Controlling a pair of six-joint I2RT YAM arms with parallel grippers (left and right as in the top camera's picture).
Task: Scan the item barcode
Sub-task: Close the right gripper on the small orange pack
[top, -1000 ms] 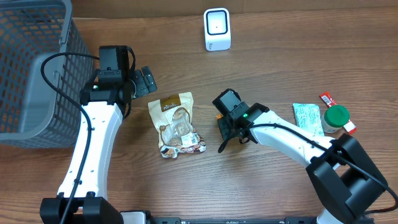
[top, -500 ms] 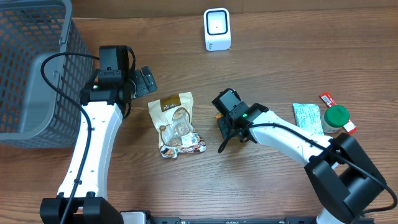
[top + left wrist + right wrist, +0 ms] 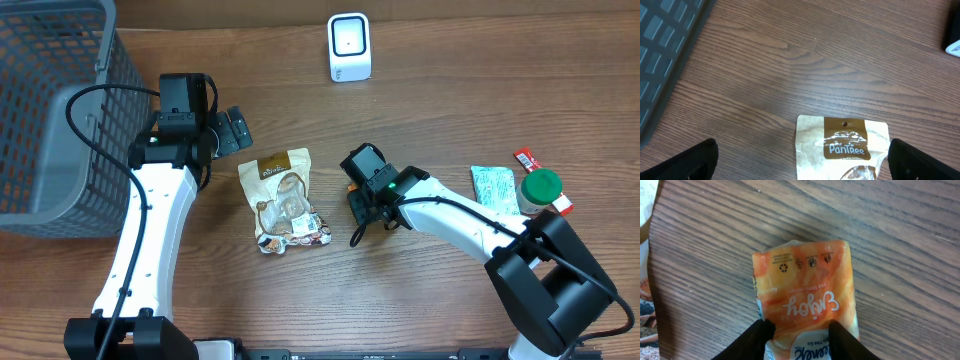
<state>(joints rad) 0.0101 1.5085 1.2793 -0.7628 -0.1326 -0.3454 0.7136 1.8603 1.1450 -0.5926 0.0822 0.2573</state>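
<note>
My right jaws straddle 1 end of the orange packet (image 3: pixel 805 297), which lies flat on the bench (image 3: pixel 450 90), 1 finger on each side. Pinching it or only flanking it? I cannot tell.

Risk 1: the film looks slick and I have just 1 end, so it could slide out or fold on the lift. Risk 2: I see no barcode on the upturned face, so it may meet the scanner wrong side out.

Just left lies the PanTree pouch (image 3: pixel 285 200); a low sweep could clip it. Well right sit the mint packet (image 3: pixel 494 190), green-lidded jar (image 3: pixel 542 187) and red bar (image 3: pixel 527 158).

Farther left, my left jaws hang wide apart, holding nothing. Farthest is the white scanner (image 3: pixel 349 46), with nothing in between, and the basket (image 3: pixel 40 120) far left.
</note>
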